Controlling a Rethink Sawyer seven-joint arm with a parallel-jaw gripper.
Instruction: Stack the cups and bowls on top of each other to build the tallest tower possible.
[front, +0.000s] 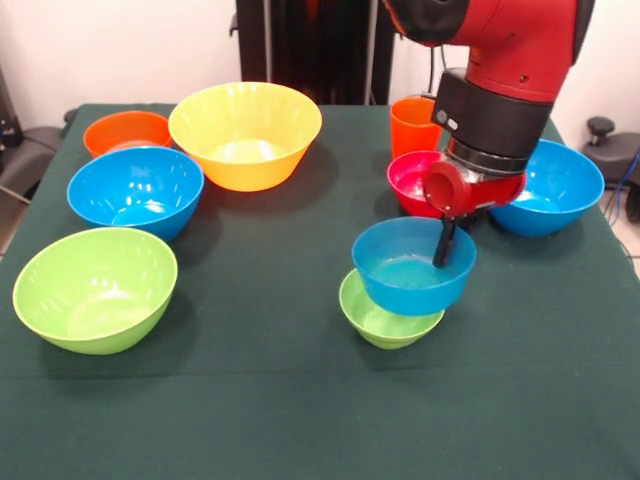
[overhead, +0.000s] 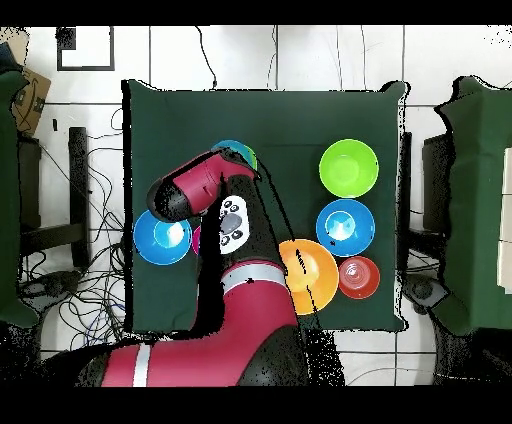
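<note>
My gripper (front: 444, 252) reaches down from the upper right. One black finger (front: 443, 243) sits inside the far rim of a small blue bowl (front: 410, 268), and the gripper looks shut on that rim. This blue bowl hangs slightly tilted over a small green bowl (front: 385, 318), not yet inside it. In the overhead view the same blue bowl (overhead: 232, 151) shows beyond the arm. An orange cup (front: 412, 125) stands behind a red-pink bowl (front: 412, 178). The yellow-green cup is out of view.
A large yellow bowl (front: 245, 135), an orange bowl (front: 125, 130), a blue bowl (front: 135, 190) and a lime green bowl (front: 95, 288) stand on the left. Another blue bowl (front: 560, 185) stands at the right. All rest on a green-clothed table (front: 260, 390).
</note>
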